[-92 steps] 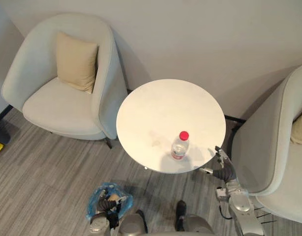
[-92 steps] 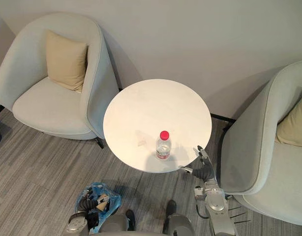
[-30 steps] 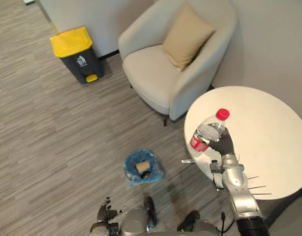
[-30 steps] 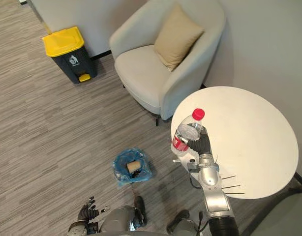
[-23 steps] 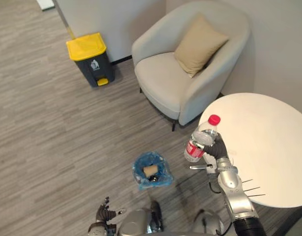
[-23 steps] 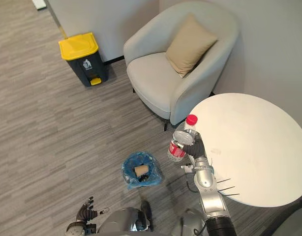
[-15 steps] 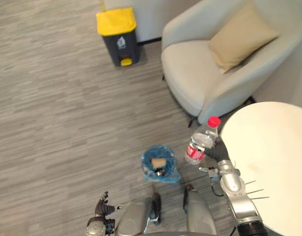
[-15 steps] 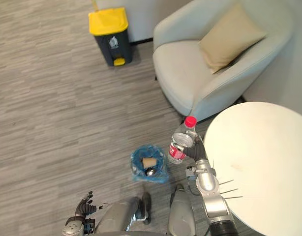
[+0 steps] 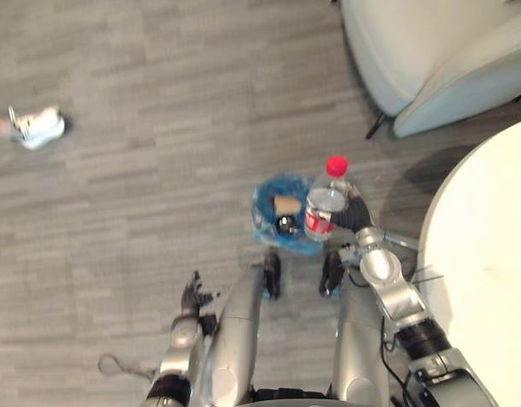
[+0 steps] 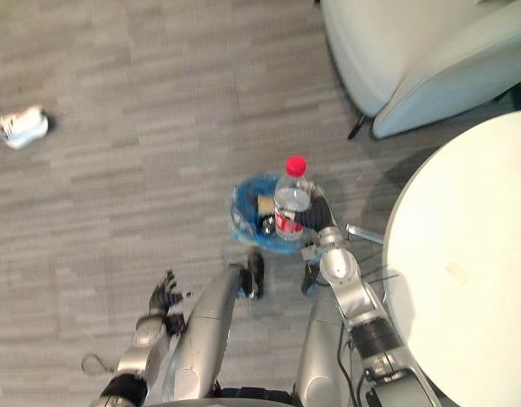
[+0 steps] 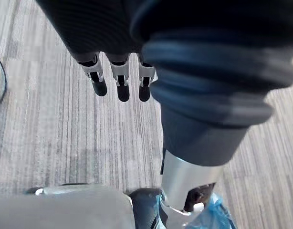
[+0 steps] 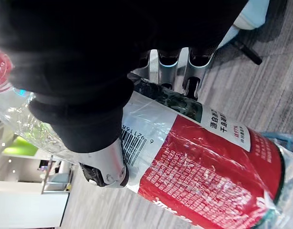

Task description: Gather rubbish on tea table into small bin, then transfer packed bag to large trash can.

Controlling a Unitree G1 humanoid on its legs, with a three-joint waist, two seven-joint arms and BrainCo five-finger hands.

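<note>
Right wrist view: right hand [image 12: 84, 109] curled round a crinkly clear plastic bottle [image 12: 194, 167] with red label.

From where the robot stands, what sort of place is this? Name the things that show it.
Probably a lounge or waiting corner: a pale upholstered armchair, a round white tea table beside it, and a small blue-lined bin on grey flooring, by which the right hand holds a plastic bottle.
</note>
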